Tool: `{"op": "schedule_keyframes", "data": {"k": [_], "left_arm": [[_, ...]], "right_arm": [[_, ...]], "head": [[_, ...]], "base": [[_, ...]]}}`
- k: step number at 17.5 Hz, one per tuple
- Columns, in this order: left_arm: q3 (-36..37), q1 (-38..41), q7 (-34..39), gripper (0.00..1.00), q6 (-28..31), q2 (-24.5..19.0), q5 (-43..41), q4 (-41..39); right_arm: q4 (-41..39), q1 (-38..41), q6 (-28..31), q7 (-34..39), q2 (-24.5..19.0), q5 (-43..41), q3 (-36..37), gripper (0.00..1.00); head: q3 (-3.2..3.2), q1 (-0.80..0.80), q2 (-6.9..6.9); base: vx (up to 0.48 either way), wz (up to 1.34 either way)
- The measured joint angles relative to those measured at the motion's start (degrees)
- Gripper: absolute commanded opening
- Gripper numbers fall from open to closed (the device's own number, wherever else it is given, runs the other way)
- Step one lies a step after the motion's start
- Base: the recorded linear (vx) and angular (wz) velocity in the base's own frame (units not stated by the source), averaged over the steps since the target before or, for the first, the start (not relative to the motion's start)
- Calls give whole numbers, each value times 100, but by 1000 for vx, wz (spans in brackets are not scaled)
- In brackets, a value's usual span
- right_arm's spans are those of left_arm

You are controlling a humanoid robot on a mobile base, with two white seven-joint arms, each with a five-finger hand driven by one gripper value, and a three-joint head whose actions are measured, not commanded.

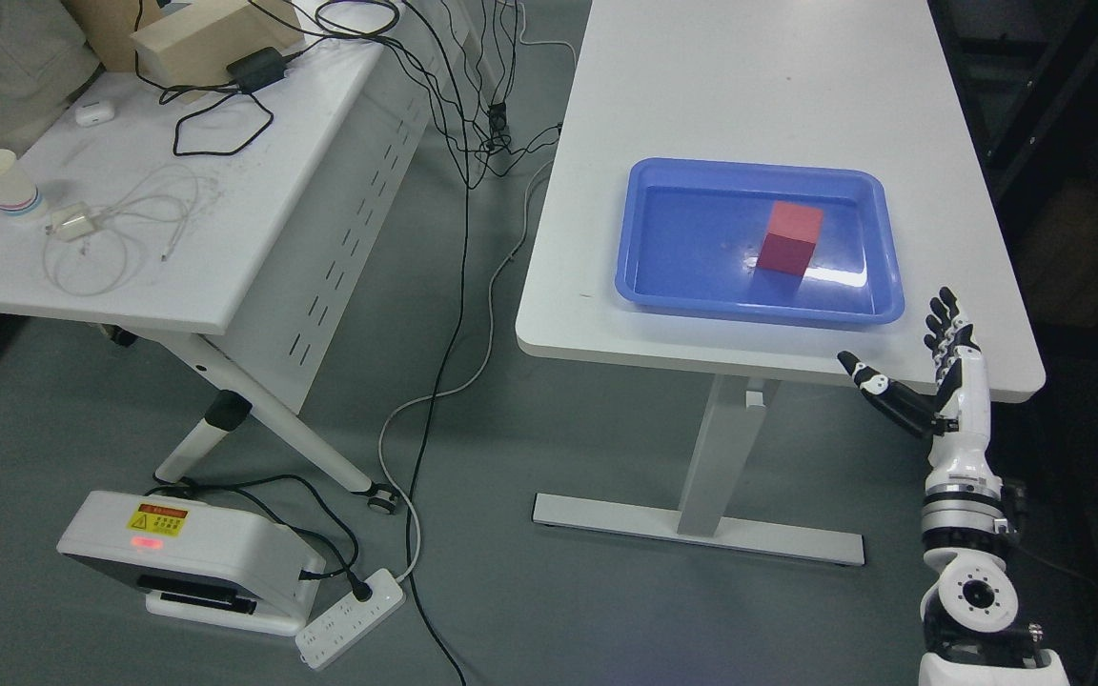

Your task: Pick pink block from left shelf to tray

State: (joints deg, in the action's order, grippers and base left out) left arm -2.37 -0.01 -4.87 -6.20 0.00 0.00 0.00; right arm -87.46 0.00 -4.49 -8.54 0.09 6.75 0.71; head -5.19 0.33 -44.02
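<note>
Right hand (940,367) open, empty, pink block (790,238) apart in tray (644,276)

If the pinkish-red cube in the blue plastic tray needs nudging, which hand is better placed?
Right. The right hand is open and empty, just off the white table's near-right corner, beside the blue plastic tray holding the pinkish-red cube. The left hand is out of view.

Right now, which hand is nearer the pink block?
Right. The right hand hangs open off the table's near right corner, below the tray holding the pink block; the left is out of view.
</note>
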Motion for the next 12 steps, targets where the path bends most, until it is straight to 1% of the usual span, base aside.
{"op": "schedule_keyframes", "data": {"k": [6, 12], "left_arm": [[0, 2, 0, 100, 0, 0, 0, 0], [0, 2, 0, 100, 0, 0, 0, 0]], "right_arm": [[0, 0, 1, 25, -3, -5, -31, 100], [1, 0, 1, 32, -5, -7, -49, 100]], "head": [[0, 0, 0], [0, 0, 0]], "base": [[-206, -25], [-114, 2]]}}
